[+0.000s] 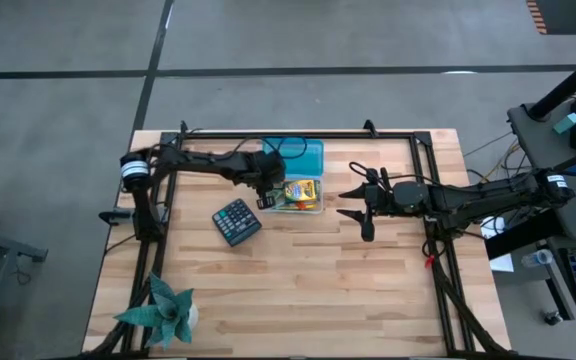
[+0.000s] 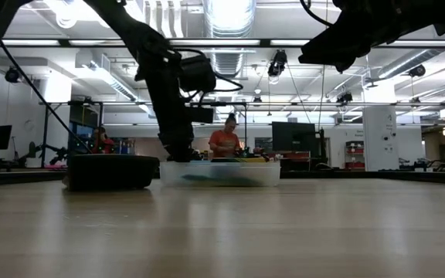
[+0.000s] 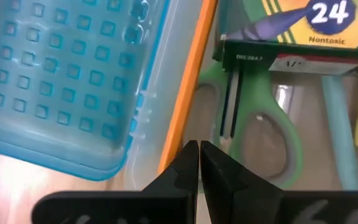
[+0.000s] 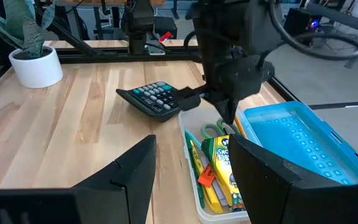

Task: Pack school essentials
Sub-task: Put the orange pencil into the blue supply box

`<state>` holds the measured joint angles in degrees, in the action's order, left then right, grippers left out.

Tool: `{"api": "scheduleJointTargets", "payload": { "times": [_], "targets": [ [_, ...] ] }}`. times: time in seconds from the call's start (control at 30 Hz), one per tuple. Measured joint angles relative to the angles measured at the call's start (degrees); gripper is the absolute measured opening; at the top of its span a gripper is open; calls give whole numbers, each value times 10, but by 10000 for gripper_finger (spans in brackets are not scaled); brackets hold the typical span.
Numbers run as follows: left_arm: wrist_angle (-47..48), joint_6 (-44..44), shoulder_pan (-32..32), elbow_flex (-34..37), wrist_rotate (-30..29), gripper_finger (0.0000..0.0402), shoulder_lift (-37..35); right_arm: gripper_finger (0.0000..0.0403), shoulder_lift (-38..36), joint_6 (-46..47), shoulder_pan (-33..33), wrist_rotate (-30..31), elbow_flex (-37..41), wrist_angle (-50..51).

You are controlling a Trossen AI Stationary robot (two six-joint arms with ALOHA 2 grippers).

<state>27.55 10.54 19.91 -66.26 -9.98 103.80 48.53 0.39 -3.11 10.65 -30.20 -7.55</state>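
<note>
A clear box (image 1: 290, 206) holds the school essentials: the yellow-green crayon pack (image 3: 291, 22), green-handled scissors (image 3: 272, 118), an orange pencil (image 3: 188, 81), a teal pen (image 3: 337, 124) and an orange eraser (image 4: 206, 178). My left gripper (image 3: 199, 146) is shut. It points down into the box's left end (image 4: 229, 121), between the pencil and the scissors handle. My right gripper (image 1: 348, 203) hangs open to the right of the box, above the table, and touches nothing. My left gripper comes from above with its fingers shut, their tips just over the orange pencil (image 3: 178, 134) and the scissors handle (image 3: 219, 99). Whether the tips touch either one, I cannot tell.
The box's blue lid (image 1: 306, 155) lies open on the far side of the box. A dark calculator (image 1: 236, 221) sits to the box's near left. A potted plant (image 1: 163, 310) stands at the near left corner. A black frame (image 1: 268, 135) borders the table.
</note>
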Motion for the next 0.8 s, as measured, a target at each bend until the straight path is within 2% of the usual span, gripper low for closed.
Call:
{"api": "scheduleJointTargets", "payload": {
  "times": [0.27, 0.4, 0.8],
  "targets": [
    [-2, -1, -8, -5, 5, 0, -19, 189, 0, -4, 0, 0, 0, 0],
    [-3, 14, -5, -7, -33, 0, -35, 189, 0, -4, 0, 0, 0, 0],
    [-6, 19, 10, 2, -25, 0, -9, 189, 0, -4, 0, 0, 3, -4]
  ]
}}
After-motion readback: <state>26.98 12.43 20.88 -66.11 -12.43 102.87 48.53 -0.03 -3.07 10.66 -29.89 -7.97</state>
